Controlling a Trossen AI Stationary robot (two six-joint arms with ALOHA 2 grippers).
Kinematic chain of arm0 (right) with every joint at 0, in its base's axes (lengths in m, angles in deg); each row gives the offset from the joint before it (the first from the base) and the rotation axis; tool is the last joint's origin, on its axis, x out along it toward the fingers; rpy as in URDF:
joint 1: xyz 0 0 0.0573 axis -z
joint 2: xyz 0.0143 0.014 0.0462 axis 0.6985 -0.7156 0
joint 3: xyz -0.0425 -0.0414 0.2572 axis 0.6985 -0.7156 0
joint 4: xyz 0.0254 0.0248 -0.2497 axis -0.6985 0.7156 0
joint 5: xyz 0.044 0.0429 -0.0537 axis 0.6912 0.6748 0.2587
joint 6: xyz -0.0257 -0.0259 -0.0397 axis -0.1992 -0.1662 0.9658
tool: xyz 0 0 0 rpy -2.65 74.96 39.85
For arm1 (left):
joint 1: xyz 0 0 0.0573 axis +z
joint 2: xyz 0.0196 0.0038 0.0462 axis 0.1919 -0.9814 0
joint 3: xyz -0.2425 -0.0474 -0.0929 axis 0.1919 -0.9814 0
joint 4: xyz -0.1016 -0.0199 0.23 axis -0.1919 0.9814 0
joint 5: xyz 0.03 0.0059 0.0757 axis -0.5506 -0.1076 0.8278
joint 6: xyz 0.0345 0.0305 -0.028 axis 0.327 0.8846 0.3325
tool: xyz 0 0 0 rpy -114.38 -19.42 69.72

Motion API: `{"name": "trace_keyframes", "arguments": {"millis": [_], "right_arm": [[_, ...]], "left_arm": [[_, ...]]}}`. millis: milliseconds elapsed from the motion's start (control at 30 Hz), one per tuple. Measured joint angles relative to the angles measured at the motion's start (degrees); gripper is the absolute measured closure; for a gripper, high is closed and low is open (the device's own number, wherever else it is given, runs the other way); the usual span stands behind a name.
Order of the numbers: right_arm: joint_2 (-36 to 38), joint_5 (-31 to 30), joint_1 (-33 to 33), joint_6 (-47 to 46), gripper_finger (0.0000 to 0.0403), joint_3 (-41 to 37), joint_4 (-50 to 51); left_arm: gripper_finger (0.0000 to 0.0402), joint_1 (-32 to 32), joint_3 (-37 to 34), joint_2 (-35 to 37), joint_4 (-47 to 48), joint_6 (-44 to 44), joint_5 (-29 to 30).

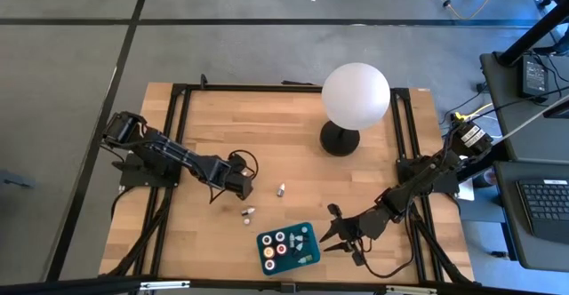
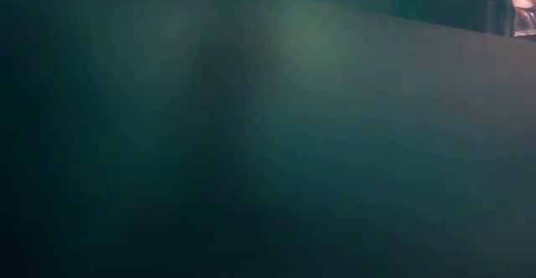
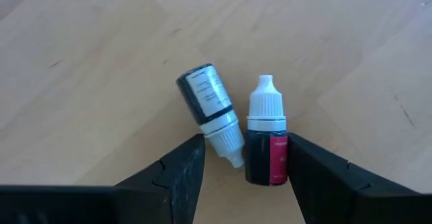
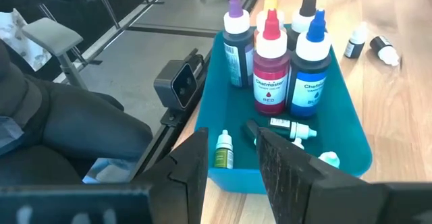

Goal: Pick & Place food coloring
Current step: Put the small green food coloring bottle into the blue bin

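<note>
Two tiny food coloring bottles are on the wood table: a dark one on its side and a red-labelled, white-capped one standing upright, also seen as a pair. A third small bottle lies farther right. My left gripper is open, a finger showing on either side of the pair. The teal tray holds several tall bottles with coloured caps and a few tiny ones. My right gripper is open at the tray's right end.
A white globe lamp on a black base stands at the table's far right. The low view is filled by the teal tray wall. Black frame rails run along the table's sides. Bare wood lies between the arms and the lamp.
</note>
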Motion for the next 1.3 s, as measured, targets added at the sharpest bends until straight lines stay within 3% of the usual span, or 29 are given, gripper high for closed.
{"name": "trace_keyframes", "arguments": {"millis": [400,767,1000,1300], "right_arm": [[0.0,0.0,0.0,0.1,0.0274,0.0,0.0],[0.0,0.0,0.0,0.1,0.0274,0.0,0.5],[0.0,0.0,0.0,0.1,0.0274,0.0,0.6],[0.0,0.0,0.0,0.3,0.0274,0.0,0.7]], "left_arm": [[0.0252,0.0,0.0,0.0,-0.3,0.6,-1.4],[0.0253,-0.7,0.1,0.2,-0.7,5.1,-7.8],[0.0254,-4.7,0.1,0.2,-0.9,5.6,-11.6],[0.0255,-13.8,0.0,0.1,-4.0,5.6,-10.2]]}}
